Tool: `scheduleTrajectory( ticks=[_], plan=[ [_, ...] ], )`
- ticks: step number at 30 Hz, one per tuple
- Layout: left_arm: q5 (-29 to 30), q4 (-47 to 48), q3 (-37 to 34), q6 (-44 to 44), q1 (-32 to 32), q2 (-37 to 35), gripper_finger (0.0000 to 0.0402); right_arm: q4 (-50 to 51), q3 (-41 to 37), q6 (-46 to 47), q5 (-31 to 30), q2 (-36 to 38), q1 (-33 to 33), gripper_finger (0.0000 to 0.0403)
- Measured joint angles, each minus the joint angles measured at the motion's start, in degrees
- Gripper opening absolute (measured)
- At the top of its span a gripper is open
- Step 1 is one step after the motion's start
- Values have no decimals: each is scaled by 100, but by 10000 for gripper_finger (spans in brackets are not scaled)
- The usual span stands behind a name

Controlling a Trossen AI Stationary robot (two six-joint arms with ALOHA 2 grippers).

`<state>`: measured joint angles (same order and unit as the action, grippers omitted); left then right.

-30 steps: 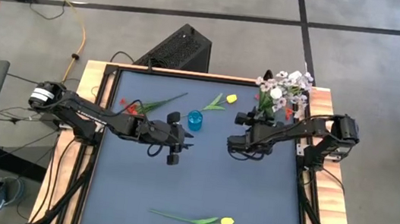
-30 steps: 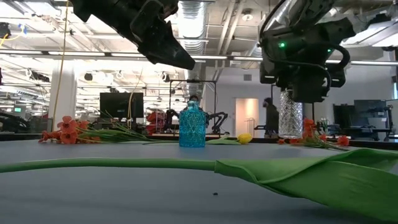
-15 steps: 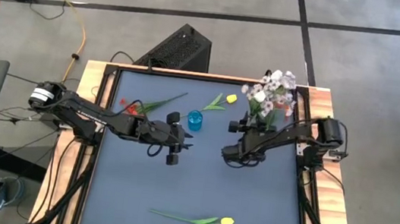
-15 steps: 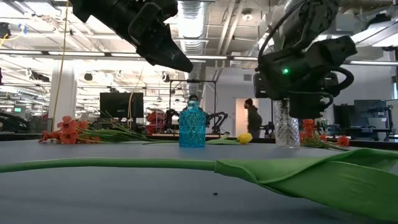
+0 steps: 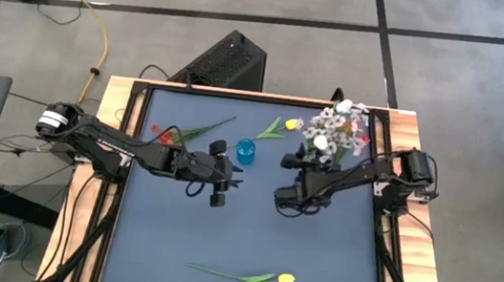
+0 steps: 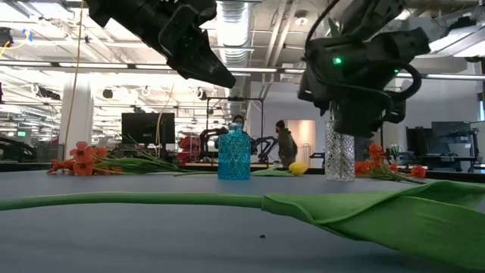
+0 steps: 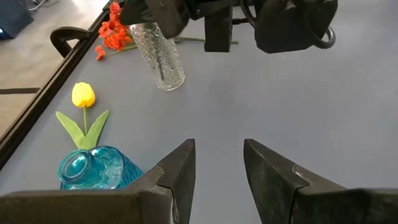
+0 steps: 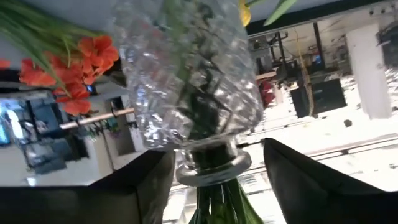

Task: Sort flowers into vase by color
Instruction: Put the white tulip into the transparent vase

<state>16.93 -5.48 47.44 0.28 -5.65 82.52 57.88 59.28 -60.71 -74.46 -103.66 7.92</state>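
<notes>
A clear cut-glass vase (image 6: 339, 155) holding a spray of small white-pink blossoms (image 5: 335, 132) is between my right gripper's open fingers, right of the table's centre. My left gripper (image 7: 217, 168) hovers open above the table, just beside a small blue glass vase (image 5: 246, 151) that stands on its base. Red blossom clusters (image 5: 168, 135) lie flat near the far left. More red blossoms (image 7: 112, 31) lie beyond the clear vase. One yellow tulip (image 5: 291, 124) lies near the far edge. Another yellow tulip (image 5: 285, 280) lies by the near edge. My right gripper has opened around the clear vase's narrow neck (image 8: 208, 158), just under the rim, one finger (image 8: 152, 183) on each side. The fingers come nearly level from the side, and the green stems rise out between them. The vase stands upright on the table.
The near tulip's long green stem and leaf (image 6: 303, 208) lie across the near part of the table. A black box (image 5: 228, 61) sits on the floor beyond the far edge. A person (image 6: 286, 148) walks in the room behind. Bare blue mat (image 5: 250, 232) spans the table's middle.
My right gripper has carried the clear vase with its blossoms from the far right corner toward the table's centre and near side, lowering it. The vase has stayed upright. A person in the background has walked leftward.
</notes>
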Motion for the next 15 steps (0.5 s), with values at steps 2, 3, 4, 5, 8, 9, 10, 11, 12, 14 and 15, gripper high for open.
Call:
scheduleTrajectory(
  ticks=[2, 3, 4, 5, 8, 9, 10, 11, 12, 14, 15],
  plan=[
    [0, 4, 0, -3, 0, 0, 125, -2, 39, 111, -1, 0, -29, 287],
    [-2, 9, 0, -4, -1, 0, 125, -3, 51, 151, -3, -1, -40, 296],
    [-3, 24, 0, -7, -2, 0, 125, -3, 54, 192, -4, -1, -55, 305],
    [-4, 47, 0, -26, -2, 0, 125, -1, 54, 247, -4, 0, -56, 315],
    [-7, 133, 0, -76, -2, 0, 125, 9, 54, 461, -2, -1, -56, 348],
    [-7, 152, 0, -84, -2, 0, 125, 12, 54, 520, -15, -2, -56, 358],
    [-7, 165, 0, -91, -2, 0, 125, 34, 54, 522, -53, -2, -56, 368],
    [-7, 174, 0, -98, -2, 0, 125, 68, 54, 504, -101, -2, -56, 376],
    [-7, 177, 0, -99, -2, 0, 125, 83, 54, 496, -112, -2, -56, 383],
    [-7, 175, 0, -99, -2, 0, 125, 107, 55, 495, -28, -2, -25, 391],
    [-7, 175, 0, -99, -2, 0, 125, 151, 56, 493, 39, -2, 3, 394]
  ],
)
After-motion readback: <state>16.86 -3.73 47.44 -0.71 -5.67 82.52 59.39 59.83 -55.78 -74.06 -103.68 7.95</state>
